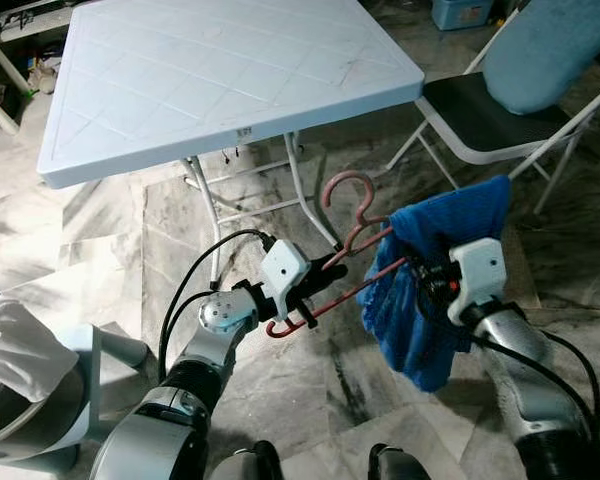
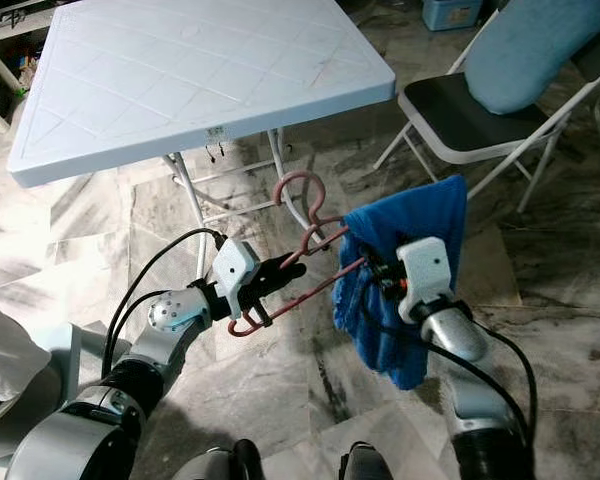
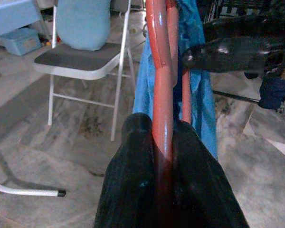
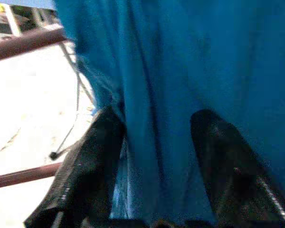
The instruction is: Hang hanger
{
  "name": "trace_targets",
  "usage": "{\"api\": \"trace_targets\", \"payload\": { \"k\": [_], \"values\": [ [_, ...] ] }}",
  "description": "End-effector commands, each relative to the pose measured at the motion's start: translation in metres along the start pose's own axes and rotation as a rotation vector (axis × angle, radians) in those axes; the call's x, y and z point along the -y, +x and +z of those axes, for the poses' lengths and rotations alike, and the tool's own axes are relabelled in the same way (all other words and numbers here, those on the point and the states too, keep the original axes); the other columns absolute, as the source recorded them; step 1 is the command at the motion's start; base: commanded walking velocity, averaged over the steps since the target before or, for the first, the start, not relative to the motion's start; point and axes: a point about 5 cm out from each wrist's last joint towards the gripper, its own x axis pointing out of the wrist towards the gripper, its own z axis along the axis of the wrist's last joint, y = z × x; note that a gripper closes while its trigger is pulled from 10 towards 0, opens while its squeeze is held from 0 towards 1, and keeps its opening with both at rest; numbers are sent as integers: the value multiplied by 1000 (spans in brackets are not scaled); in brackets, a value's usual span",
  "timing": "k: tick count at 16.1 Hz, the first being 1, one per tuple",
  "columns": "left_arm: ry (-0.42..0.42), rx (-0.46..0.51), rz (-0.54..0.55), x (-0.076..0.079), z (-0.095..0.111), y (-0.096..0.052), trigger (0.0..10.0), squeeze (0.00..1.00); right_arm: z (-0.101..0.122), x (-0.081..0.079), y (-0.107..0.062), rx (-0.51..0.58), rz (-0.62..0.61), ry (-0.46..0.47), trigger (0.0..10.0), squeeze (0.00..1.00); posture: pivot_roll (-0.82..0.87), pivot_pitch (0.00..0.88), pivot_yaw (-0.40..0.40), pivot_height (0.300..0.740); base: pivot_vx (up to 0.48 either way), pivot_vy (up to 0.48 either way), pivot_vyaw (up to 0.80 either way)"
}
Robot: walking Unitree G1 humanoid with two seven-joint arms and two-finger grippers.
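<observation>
Clamping red hanger [image 1: 340, 262], left tool [image 1: 305, 290], right tool [image 1: 420, 275] open astride blue cloth [image 1: 430, 280].

Both arms are up in front of the body, bent at the elbows and angled in toward each other. The left gripper [image 1: 302, 300] has its 2 fingers [image 3: 133, 180] pinched tight on the hanger [image 1: 345, 262]. The right gripper [image 2: 378, 268] points back toward the left one, its 2 fingers [image 4: 90, 161] spread apart with the cloth [image 1: 435, 270] between them.

Uneven indoor light, head views sharp; right wrist view blurred, floor overexposed.
</observation>
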Motion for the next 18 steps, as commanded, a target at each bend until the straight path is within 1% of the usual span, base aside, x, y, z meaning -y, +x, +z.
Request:
{"api": "trace_targets", "payload": {
  "k": [1, 2, 3, 5, 6, 7, 10, 13, 15, 17, 18],
  "values": [
    [20, 7, 1, -3, 5, 1, 0, 0, 3, -4, 0, 11, 32, -2, 9451, 0, -192, 190, 114, 740, 0, 0, 0],
    [19, 11, -7, -2, 5, 2, 0, 0, 1, 0, -1, 2, 7, 5, 1490, 0, -197, 191, 117, 740, 0, 0, 0],
    [19, 18, -21, 0, 6, 4, 0, 0, -1, 4, -1, -7, -28, 5, 0, 0, -197, 191, 117, 740, 0, 0, 0],
    [16, 27, -35, 2, 7, 5, 0, 0, -3, 6, 1, -19, -56, 14, 0, 0, -199, 188, 118, 740, 0, 0, 0],
    [16, 31, -43, 4, 7, 6, 0, 0, -3, 2, 4, -17, -51, 17, 627, 0, -199, 188, 118, 740, 0, 0, 0],
    [15, 32, -47, 5, 6, 6, 0, 0, -3, 1, 6, -18, -53, 20, 0, 0, -199, 188, 118, 740, 0, 0, 0],
    [15, 35, -63, 8, 5, 5, 0, 0, -3, 0, 12, -18, -70, 10, 0, 0, -184, 186, 112, 740, 0, 0, 0],
    [33, 15, -56, 6, 2, 0, 0, 0, 0, 9, 11, -5, -118, -7, 0, 0, -176, 183, 109, 740, 0, 0, 0],
    [44, -44, 10, -2, -5, -7, 0, 0, 9, 25, 5, 31, -184, -7, 0, 0, -177, 181, 112, 740, 0, 0, 0],
    [60, -105, 43, -5, -12, -12, 0, 0, 17, 33, 1, 61, -217, -2, 0, 0, -181, 180, 112, 740, 0, 0, 0],
    [69, -123, 49, -6, -14, -13, 0, 0, 19, 34, 0, 67, -222, 1, 0, 0, -185, 181, 114, 740, 0, 0, 0]
  ]
}}
